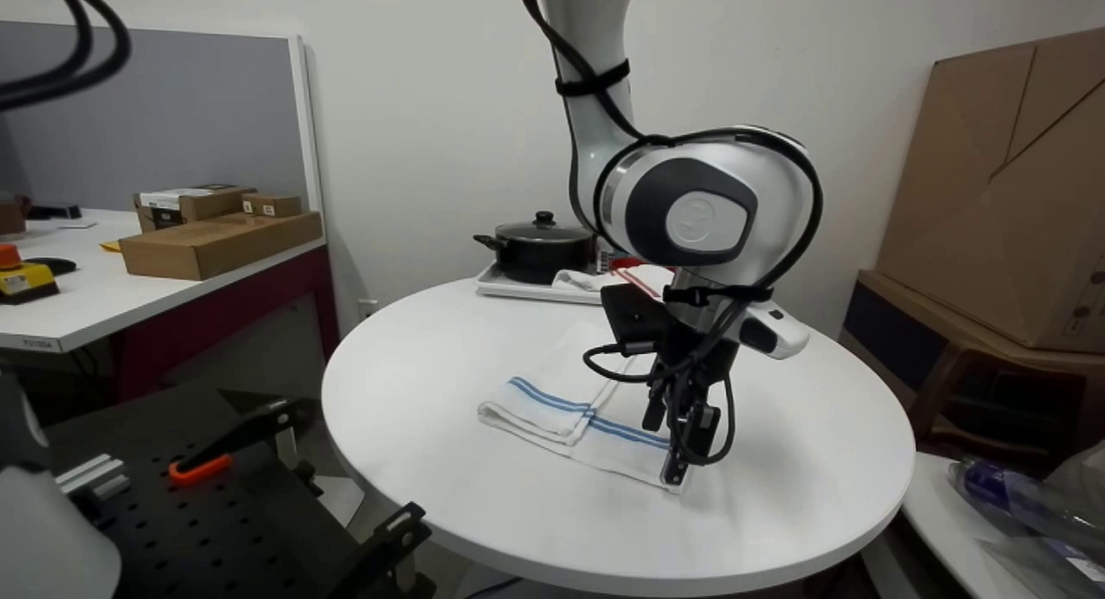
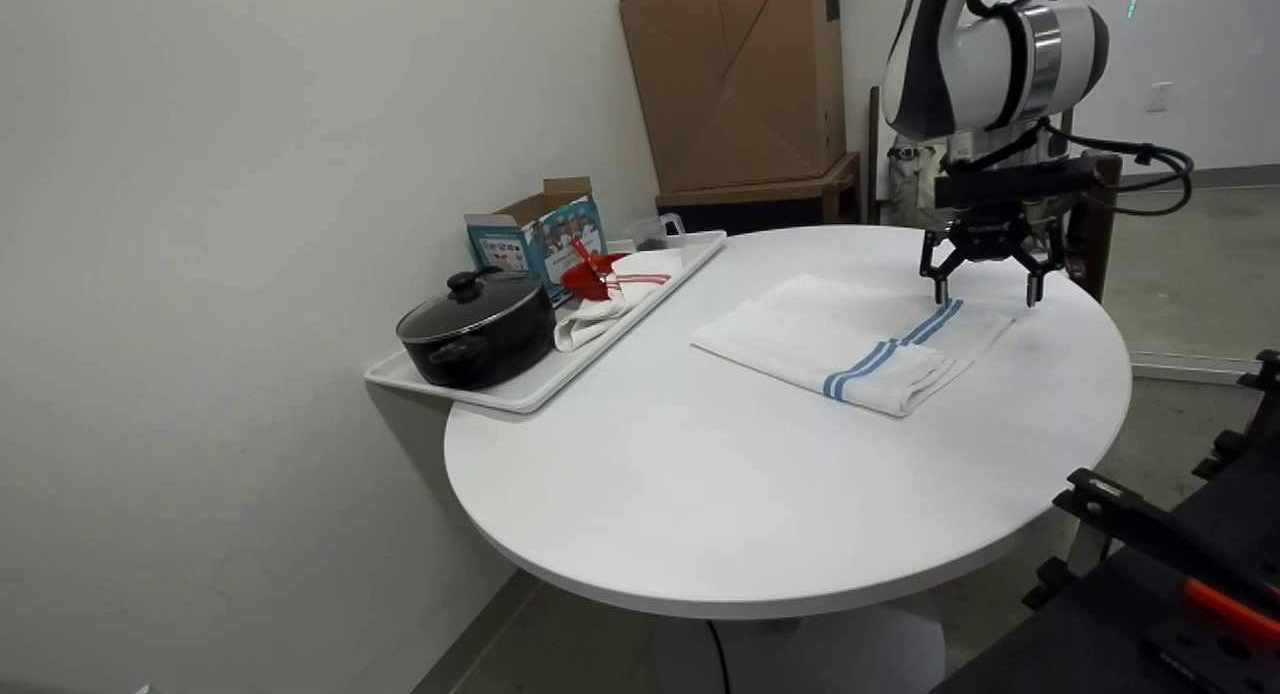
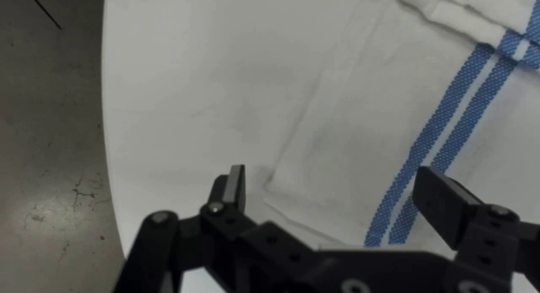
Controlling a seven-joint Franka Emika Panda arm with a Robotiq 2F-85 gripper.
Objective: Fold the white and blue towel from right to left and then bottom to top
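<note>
A: Here's the towel (image 2: 790, 329), lying on the white table (image 2: 700, 494), set in from the edge all the way round.

B: And much of it is doubled over! The upper layer stops short of one end, and the blue stripes of both layers nearly meet there.

A: Where's the gripper (image 2: 988, 292)?

B: Right above that thinner end, fingers spread wide apart, holding nothing! In the wrist view one finger shows over bare table, just beside the towel's corner, on the side where the table's edge gives way to floor (image 3: 50, 137). The other is over the stripes.

A: Any contact?

B: Can't tell whether the tips touch. In an exterior view one finger stands in front of the towel's corner.

A: Over to the edge by the wall (image 2: 250, 174), and there's a tray (image 2: 545, 379) along it.

B: Well loaded! Black pot (image 2: 475, 339) at one end, red-striped cloth (image 2: 600, 319) near it, blue box (image 2: 570, 229) behind, flaps up.
</note>
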